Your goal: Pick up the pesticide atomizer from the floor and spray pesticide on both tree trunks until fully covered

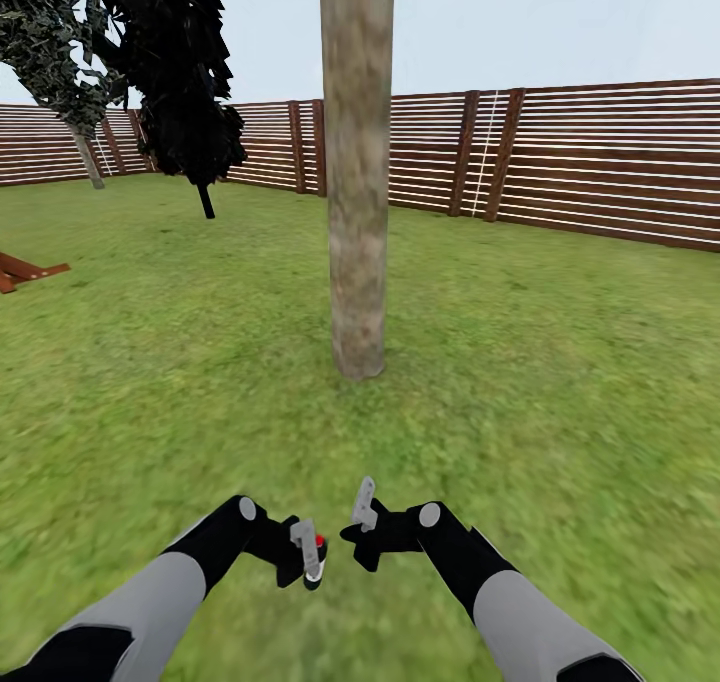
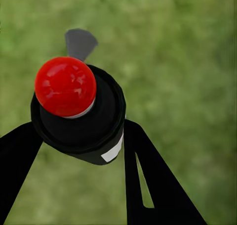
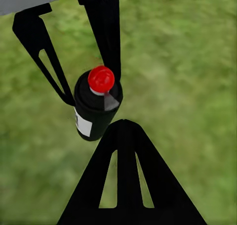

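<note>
a wide green lawn (image 1: 560, 362) is bounded by a brown slatted fence (image 1: 580, 162). a mottled tree trunk (image 1: 357, 162) is rooted straight ahead. the pesticide atomizer (image 2: 79, 111) is clamped in the left gripper (image 1: 310, 554), above grass. whether the right gripper (image 1: 362, 510) is parted cannot be told.
</note>
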You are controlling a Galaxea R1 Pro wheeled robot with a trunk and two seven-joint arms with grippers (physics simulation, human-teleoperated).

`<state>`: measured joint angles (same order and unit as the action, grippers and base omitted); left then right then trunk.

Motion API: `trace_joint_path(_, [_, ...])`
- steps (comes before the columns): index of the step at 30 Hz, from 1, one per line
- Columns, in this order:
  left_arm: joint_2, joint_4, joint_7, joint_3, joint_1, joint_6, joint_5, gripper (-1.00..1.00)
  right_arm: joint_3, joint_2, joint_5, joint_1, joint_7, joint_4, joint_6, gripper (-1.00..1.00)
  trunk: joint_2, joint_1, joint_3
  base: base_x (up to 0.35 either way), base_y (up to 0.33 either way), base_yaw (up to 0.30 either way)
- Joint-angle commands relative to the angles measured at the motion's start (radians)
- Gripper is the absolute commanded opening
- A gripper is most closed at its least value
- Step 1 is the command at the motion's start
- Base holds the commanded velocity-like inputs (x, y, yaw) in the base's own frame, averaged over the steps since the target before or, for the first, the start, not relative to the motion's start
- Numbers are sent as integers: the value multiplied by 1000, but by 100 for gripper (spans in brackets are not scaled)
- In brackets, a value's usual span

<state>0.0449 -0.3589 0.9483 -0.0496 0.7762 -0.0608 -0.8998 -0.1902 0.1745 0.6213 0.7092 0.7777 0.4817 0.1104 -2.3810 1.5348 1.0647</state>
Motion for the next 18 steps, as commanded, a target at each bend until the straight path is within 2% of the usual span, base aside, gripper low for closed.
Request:
trace_joint_path(1, [2, 0, 0, 2, 0, 0, 1, -100, 0, 0, 0, 0, 0, 0, 0, -100, 0, 0, 0, 0, 0, 0])
trace_joint_path(6, [10, 1, -3, 5, 0, -1, 1, -100, 0, 0, 0, 0, 0, 1, 0, -100, 0, 0, 0, 0, 0, 0])
trace_joint_path(10, [12, 1, -33, 8, -2, -2, 4, -100, 0, 0, 0, 1, 0, 2, 0, -100, 0, 0, 0, 0, 0, 0])
trace_joint_path(18, [26, 3, -34, 8, -7, -2, 4, -100, 0, 0, 0, 1, 0, 2, 0, -100, 0, 0, 0, 0, 0, 0])
